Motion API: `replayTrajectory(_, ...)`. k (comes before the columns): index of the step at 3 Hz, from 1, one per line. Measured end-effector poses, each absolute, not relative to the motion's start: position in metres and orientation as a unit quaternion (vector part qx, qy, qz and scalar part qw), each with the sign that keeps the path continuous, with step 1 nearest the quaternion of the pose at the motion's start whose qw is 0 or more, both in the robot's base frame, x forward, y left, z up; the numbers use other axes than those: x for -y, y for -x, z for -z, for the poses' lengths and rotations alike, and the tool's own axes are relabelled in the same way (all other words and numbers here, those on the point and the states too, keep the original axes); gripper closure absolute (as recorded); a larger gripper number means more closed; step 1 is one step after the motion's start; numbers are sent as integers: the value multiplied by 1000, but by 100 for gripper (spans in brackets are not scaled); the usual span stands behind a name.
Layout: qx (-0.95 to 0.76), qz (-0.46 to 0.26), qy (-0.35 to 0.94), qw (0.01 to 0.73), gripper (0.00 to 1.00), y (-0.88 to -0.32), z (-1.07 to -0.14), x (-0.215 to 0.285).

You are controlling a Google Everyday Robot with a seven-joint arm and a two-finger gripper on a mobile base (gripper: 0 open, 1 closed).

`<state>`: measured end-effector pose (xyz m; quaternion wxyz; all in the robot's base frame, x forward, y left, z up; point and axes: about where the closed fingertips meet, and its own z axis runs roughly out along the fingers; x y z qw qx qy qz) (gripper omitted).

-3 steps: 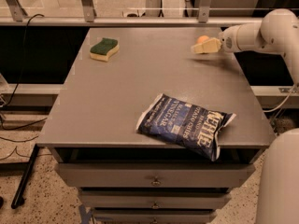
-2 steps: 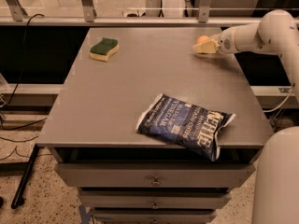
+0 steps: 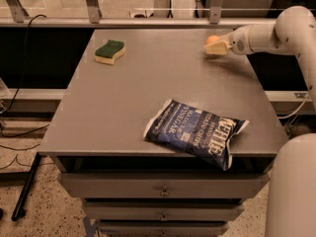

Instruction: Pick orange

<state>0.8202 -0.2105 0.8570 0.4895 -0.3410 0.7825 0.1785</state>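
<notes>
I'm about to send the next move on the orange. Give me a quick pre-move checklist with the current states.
1. Orange in view: ok, far right of the table, partly hidden by the gripper.
2. Gripper at the orange: ok, it appears right against it in this view.
3. Orange secured in the gripper: cannot tell.
4. Orange lifted off the table: cannot tell.
5. Sponge away from the gripper: ok, far left.
6. Chip bag away from the gripper: ok, near the front edge.
</notes>
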Motion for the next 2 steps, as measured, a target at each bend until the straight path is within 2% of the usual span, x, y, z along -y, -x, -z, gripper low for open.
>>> replayTrajectory(1, -753, -209, 382, 493, 100, -788, -887, 194)
replayTrajectory(2, -712, -257, 427, 495, 100, -745, -921, 168)
